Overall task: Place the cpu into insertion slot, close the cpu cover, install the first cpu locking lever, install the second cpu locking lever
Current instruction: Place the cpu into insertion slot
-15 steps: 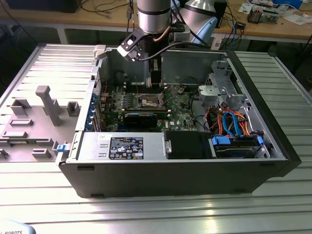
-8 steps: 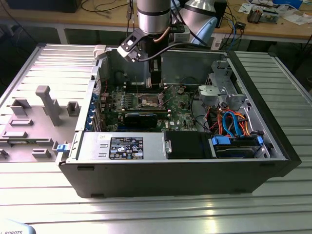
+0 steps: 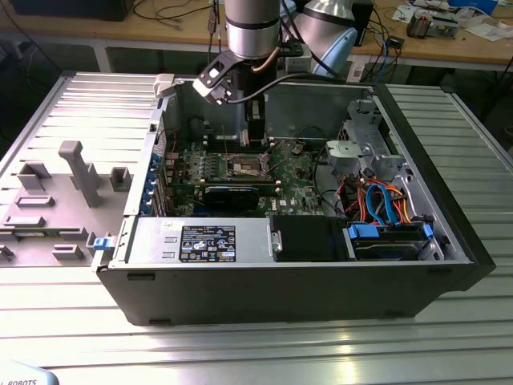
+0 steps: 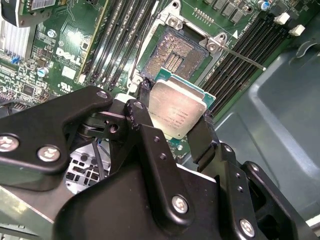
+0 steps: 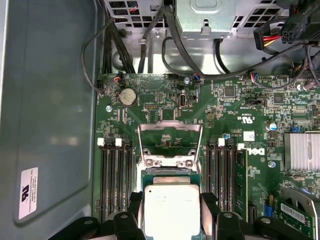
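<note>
cpu [image 4: 177, 111] clamped in gripper [image 3: 255, 135], above the open insertion slot [image 4: 175, 52].
Exterior view: open PC case [image 3: 280, 293] fills mid-frame, green board [image 3: 300, 172] inside it, gripper reaching in at upper centre. Fingers [image 4: 141, 100] pinch the cpu by opposite edges. cpu cover [image 5: 170, 126] is flipped up, the slot's contacts are bare, and the cpu is unseated.

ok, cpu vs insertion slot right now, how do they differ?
The cpu is gripped in the claw, off the board. The insertion slot sits fixed in the green board, empty. The cpu shows a smooth dull-silver top, while the insertion slot shows a dark, finely patterned centre inside a shiny metal rim. Shared: both are square and look about the same footprint.
</note>
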Action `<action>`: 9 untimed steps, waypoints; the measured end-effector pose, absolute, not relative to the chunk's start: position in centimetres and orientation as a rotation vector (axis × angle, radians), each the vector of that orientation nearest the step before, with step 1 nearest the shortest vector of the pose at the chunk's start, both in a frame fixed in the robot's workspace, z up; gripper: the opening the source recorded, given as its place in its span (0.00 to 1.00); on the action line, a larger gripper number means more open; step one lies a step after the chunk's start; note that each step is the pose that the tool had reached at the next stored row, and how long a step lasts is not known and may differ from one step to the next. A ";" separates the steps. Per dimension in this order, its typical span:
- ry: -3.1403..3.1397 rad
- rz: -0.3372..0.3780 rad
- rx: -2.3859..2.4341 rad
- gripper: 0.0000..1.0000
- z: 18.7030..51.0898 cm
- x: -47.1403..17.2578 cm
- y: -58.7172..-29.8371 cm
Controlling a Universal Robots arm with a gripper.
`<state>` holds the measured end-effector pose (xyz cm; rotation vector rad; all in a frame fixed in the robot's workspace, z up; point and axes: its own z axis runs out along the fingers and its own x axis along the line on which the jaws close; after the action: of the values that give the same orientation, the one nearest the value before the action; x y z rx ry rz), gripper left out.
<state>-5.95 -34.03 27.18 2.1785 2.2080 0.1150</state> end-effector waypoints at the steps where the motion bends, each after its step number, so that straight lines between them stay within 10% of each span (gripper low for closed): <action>1: 2.208 0.114 2.178 0.54 27.1 -6.0 -34.0; 9: 2.196 0.088 2.167 0.54 25.5 -6.1 -33.5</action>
<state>-6.06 -33.47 25.47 2.1674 2.1963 0.0877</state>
